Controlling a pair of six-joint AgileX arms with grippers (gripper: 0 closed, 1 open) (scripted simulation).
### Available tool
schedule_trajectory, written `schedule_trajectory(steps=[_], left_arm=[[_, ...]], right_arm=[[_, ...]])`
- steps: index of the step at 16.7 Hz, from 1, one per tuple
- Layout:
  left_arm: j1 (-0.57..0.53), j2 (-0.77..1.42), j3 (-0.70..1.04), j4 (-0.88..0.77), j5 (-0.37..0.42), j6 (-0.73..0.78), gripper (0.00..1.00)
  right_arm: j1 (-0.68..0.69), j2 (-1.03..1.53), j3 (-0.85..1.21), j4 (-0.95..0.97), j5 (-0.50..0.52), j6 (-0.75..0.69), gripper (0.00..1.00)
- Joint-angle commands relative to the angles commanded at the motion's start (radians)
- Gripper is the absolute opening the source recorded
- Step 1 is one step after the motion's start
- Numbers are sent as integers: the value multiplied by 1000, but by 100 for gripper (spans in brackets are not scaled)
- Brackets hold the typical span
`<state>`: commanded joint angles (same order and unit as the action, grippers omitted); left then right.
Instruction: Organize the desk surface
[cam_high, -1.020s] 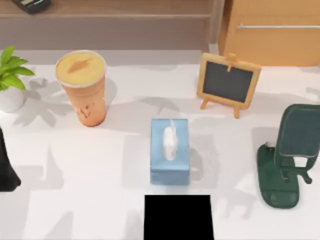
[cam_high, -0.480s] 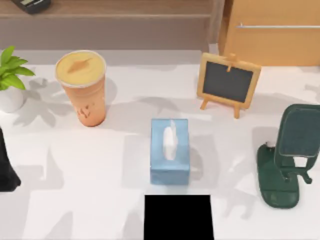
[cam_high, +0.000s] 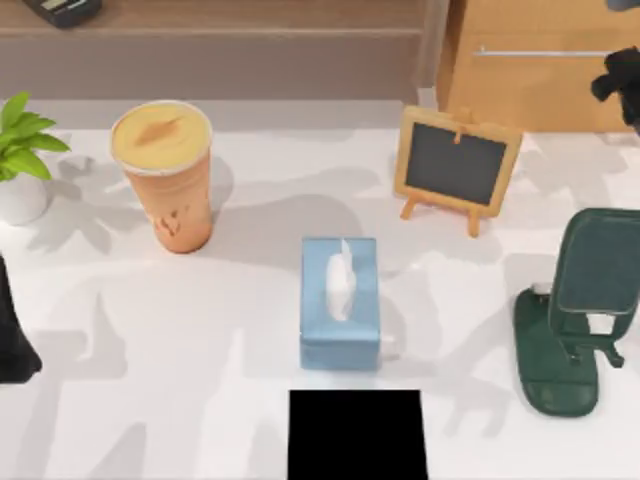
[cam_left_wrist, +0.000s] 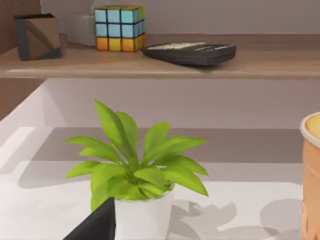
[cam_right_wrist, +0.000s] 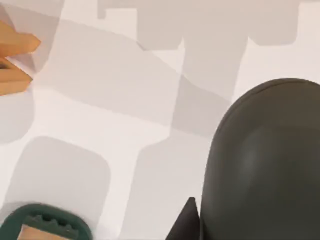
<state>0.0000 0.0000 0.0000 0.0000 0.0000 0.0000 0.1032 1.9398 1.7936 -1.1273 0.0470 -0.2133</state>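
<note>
1. desk surface (cam_high: 150, 330): broad, flat, smooth white tabletop, its long axis running from the top view's left to its right; it spans the whole lower part of that view, in front of a tan wooden shelf (cam_high: 250, 20)
2. blue tissue box (cam_high: 340, 300): rectangular, matte, white tissue standing out of its slot; long axis front to back, at the desk's middle, apart from a black square mat (cam_high: 357, 435) at the front edge
3. orange paper cup (cam_high: 165, 175): tapered, flat lid, upright at rear left; beside it a leafy green plant (cam_left_wrist: 137, 165) in a plain white pot
4. small chalkboard easel (cam_high: 457, 165): wooden frame, dark slate face, at rear right
5. dark green phone stand (cam_high: 575, 320): rounded base, tilted plate, at the right edge
6. tan cabinet (cam_high: 540, 80) with metal bar handle, at rear right
7. left arm (cam_high: 15, 335): dark form at the left edge; jaws' state cannot be told
8. right arm (cam_high: 622, 85): dark part at the upper right edge; jaws' state cannot be told
</note>
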Motion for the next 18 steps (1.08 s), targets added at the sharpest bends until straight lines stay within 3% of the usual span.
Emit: schedule_trajectory(steps=[10, 18], left_arm=[[0, 0, 0, 0, 0, 0, 100], [0, 0, 0, 0, 0, 0, 100]], right_arm=[[593, -20, -64, 105, -3, -1007, 0], [850, -21, -300, 173, -65, -1621, 0]])
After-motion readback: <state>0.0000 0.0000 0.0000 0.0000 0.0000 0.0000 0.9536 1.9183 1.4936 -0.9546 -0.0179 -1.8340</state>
